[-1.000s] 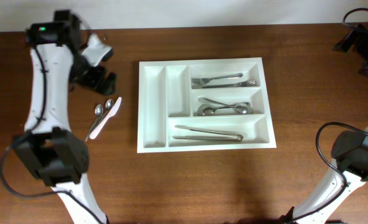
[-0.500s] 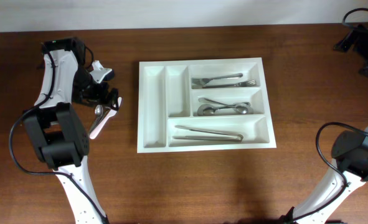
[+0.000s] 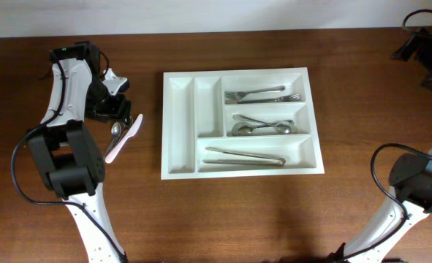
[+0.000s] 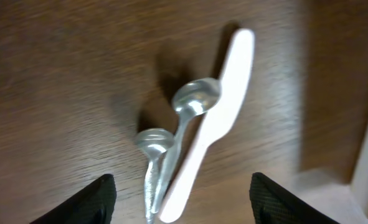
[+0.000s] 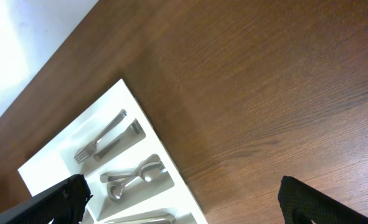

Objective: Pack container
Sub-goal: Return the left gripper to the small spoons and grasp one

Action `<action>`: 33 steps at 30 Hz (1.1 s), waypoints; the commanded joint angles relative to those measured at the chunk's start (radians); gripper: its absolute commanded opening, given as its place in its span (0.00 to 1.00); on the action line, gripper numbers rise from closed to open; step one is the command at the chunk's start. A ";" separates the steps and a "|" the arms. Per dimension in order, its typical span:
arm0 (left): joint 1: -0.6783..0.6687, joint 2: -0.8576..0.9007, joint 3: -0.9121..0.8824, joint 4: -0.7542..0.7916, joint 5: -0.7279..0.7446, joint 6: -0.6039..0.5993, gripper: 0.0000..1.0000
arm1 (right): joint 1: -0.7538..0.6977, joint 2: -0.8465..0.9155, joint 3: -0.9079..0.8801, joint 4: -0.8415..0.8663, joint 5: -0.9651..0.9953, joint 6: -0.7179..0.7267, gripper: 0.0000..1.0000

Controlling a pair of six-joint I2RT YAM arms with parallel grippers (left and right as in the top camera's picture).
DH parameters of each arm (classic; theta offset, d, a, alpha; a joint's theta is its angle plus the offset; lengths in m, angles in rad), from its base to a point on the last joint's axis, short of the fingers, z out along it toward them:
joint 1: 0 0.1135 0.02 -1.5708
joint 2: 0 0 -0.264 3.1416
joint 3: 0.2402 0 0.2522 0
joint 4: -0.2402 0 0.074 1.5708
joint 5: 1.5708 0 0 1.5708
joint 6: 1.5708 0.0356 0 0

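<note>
Right, status. Tray (image 3: 177, 131) sits flat mid-table (image 3: 274, 212), long side across. It's sorted by type: forks (image 3: 263, 93) in the top right slot, spoons (image 3: 263, 126) in the middle one, and a pair of long metal pieces (image 3: 245, 155) in the bottom slot. Knives or tongs, can't resolve which from overhead. Both narrow upright slots on the left are bare.

Outside the tray: two loose spoons (image 4: 196, 99) and a white knife (image 4: 227, 93), bunched just left of it, handles overlapping and the knife touching a spoon handle.

Left gripper (image 4: 187, 199) hangs right over that bunch. Jaws are spread with one finger (image 4: 99, 199) on each side of the handles, nothing pinched. The straddle reads as lining up a pick across the handles. Wrist view is blurred, so I can't tell whether the tips touch the wood.

Right gripper (image 5: 184, 196) is parked high at the far right corner, well apart from the tray, jaws spread wide and empty. Probably kept clear so the left arm has that side to itself.

Judgement: mostly packed, three pieces to go. Risk is the handles lying so close that one close takes two or all three. Spoons belong in the middle slot and the knife likely elsewhere, so a mixed grab means mis-sorting.
</note>
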 commanded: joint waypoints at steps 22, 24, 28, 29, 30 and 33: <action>0.003 0.116 -0.002 0.003 -0.048 0.002 0.64 | 0.006 0.005 -0.004 -0.006 0.035 0.007 0.99; 0.003 0.117 -0.002 0.003 -0.048 -0.001 0.64 | 0.006 0.005 -0.004 -0.006 0.035 0.007 0.99; 0.003 0.118 -0.002 0.006 -0.048 -0.001 0.56 | 0.006 0.005 -0.004 -0.006 0.035 0.007 0.99; 0.003 0.118 -0.002 0.008 -0.048 -0.001 0.54 | 0.006 0.005 -0.004 -0.006 0.035 0.007 0.99; 0.003 0.118 -0.002 0.010 -0.048 -0.001 0.54 | 0.006 0.005 -0.004 -0.006 0.035 0.007 0.99; 0.003 0.123 -0.002 0.019 -0.048 -0.001 0.54 | 0.006 0.005 -0.004 -0.006 0.035 0.007 0.99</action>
